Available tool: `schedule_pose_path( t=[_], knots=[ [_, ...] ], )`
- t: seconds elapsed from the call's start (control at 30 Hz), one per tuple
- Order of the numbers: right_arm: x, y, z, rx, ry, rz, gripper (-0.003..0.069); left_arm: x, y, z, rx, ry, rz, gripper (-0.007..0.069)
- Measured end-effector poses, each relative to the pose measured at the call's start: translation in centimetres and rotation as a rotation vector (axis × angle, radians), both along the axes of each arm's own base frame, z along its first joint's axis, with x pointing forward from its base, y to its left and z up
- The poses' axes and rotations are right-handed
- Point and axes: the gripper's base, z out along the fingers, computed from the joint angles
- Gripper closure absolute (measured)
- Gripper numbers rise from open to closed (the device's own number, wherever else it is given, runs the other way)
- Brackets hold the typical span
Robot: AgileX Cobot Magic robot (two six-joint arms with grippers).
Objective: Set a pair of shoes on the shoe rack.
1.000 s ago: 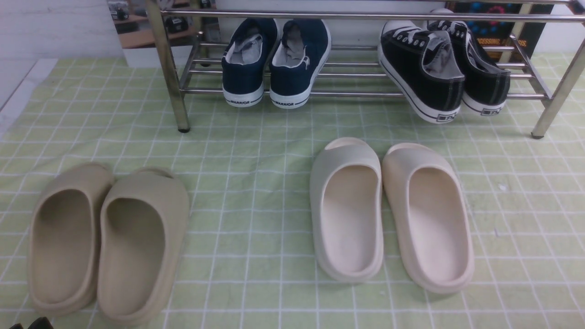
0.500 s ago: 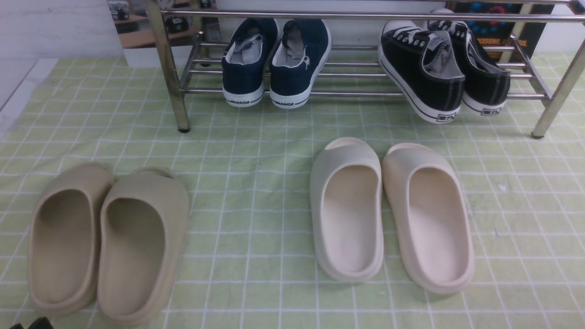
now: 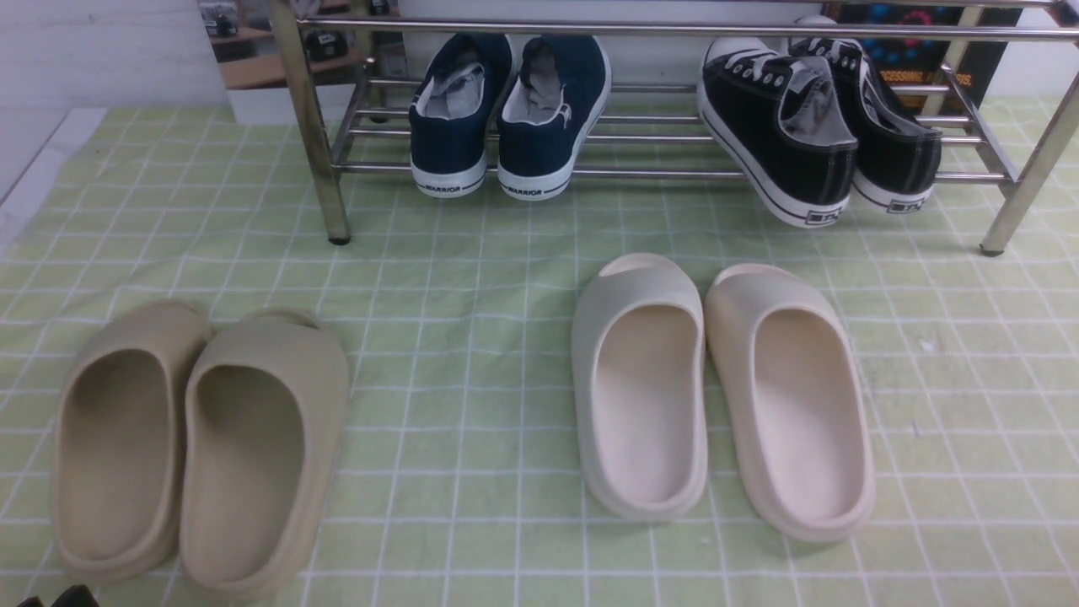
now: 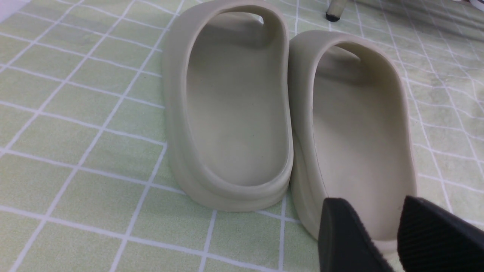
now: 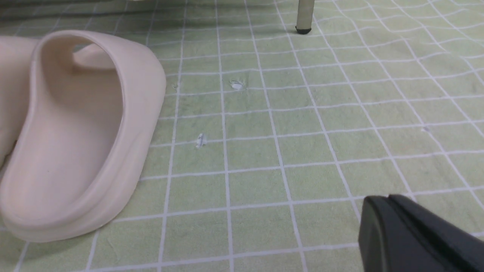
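Already the pair of shoes (image 3: 818, 126) sits on the shoe rack (image 3: 320, 169), right of the navy sneakers (image 3: 510, 118); beige slides (image 3: 198, 447) and cream slides (image 3: 721, 392) lie on the green checked cloth (image 3: 472, 278) in front. The wrist views show the pincers: the left gripper (image 4: 393, 234) has its fingers apart above a beige slide, holding nothing, and the right gripper (image 5: 393, 226) is closed and empty.
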Motion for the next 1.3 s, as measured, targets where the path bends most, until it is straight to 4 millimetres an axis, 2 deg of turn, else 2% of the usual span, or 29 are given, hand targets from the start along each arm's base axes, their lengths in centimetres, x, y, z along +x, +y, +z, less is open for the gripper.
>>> schedule_pose_path(
  t=[1.3],
  knots=[
    [-0.01, 0.01, -0.01, 0.002, 0.002, 0.000, 0.0620, 0.00, 0.00, 0.00, 0.000, 0.000, 0.000, 0.0387]
  ],
)
